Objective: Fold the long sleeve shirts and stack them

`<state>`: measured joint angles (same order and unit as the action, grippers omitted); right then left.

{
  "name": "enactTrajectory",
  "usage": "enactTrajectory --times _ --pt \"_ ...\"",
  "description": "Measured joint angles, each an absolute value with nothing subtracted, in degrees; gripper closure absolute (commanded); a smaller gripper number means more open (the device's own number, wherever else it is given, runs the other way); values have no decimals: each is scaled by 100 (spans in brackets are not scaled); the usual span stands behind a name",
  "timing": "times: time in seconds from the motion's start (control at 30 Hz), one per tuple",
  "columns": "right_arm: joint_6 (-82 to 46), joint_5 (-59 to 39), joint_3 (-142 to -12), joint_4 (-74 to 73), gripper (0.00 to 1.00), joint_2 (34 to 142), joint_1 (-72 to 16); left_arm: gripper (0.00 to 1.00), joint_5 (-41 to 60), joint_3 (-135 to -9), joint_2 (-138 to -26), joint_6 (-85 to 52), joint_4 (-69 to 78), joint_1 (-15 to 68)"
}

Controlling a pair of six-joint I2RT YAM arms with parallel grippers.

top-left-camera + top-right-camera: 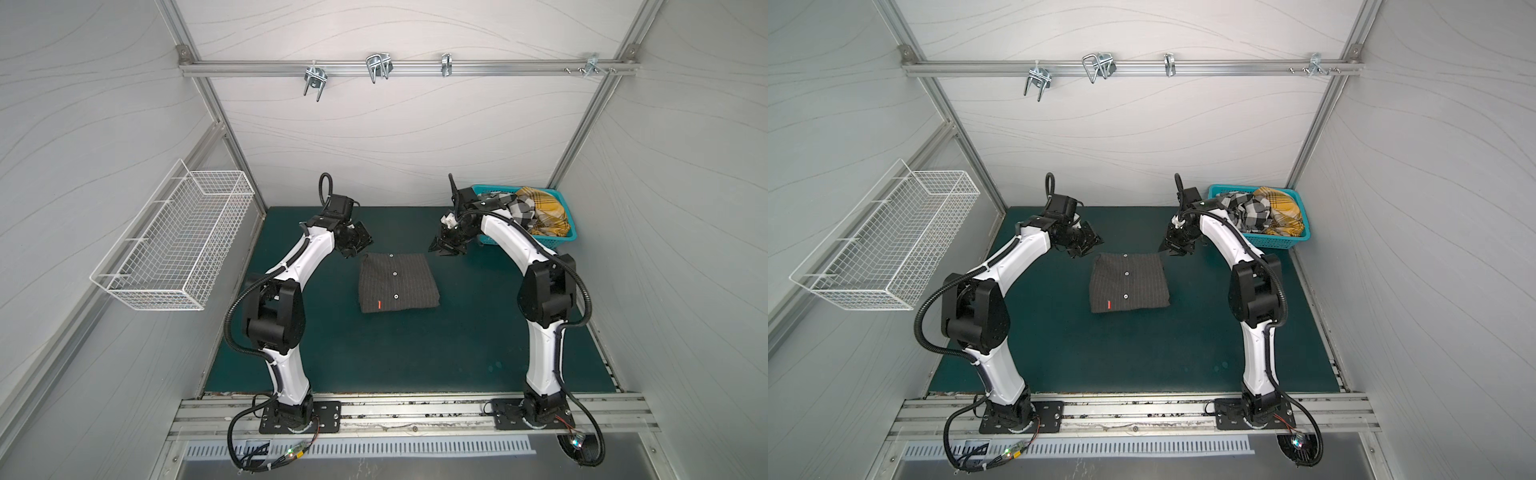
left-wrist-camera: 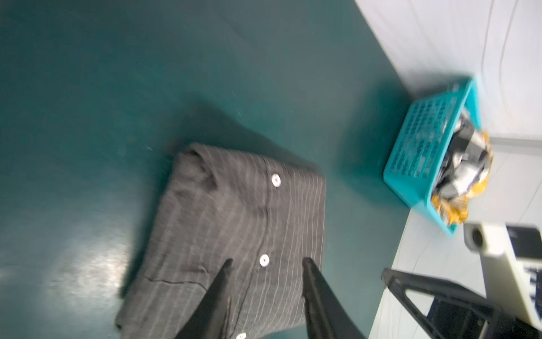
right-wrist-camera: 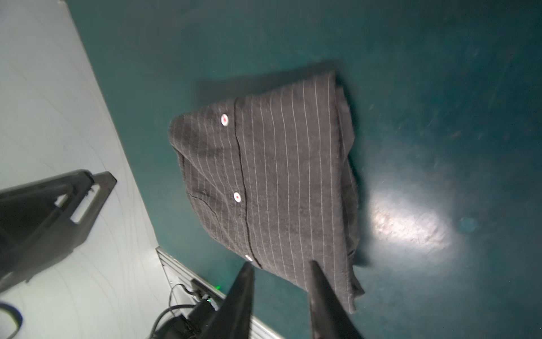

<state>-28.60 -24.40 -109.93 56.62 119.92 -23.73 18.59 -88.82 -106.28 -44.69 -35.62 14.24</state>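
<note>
Charcoal pinstriped shirt [image 1: 398, 284] is folded to a rough rectangle and lies flat on the green mat [image 1: 415, 357] mid-table. Placket is up, with 3 white buttons showing in both top views and a small red tag [image 1: 379, 304] near its front edge.

Left gripper [image 1: 354, 248] hangs just off the shirt's far-left corner, not touching. In the left wrist view its fingers [image 2: 218, 293] are spread, nothing pinched.

Right gripper [image 1: 444, 246] is just off the far-right corner, clear of the cloth. In the right wrist view its fingers [image 3: 240, 293] are also spread, nothing between them.

Teal basket [image 1: 559, 239] in the far-right corner holds the black-and-white checked shirt [image 1: 523, 208] and the mustard plaid shirt [image 1: 545, 210], both crumpled.

White wire basket [image 1: 174, 237] is on the left wall.
</note>
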Motion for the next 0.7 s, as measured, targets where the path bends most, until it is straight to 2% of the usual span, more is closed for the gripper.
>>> enactTrajectory --times 0.13,0.4,0.57,0.7 --pt "-2722 -2294 -10628 5605 80 12086 -2668 72 2047 -8713 -11107 -4523 -3520 1658" --pt "-2565 -1946 -10049 5363 82 12328 -3153 73 1892 -8075 -11323 -4515 -3645 1498" --pt "-2668 -1885 -9019 5033 82 12132 -3444 71 1922 -7135 -11017 -4517 -3382 1457" --pt "-2952 -1896 -8020 4772 84 11443 -3787 69 2027 -6222 -10328 -4519 -3188 1496"
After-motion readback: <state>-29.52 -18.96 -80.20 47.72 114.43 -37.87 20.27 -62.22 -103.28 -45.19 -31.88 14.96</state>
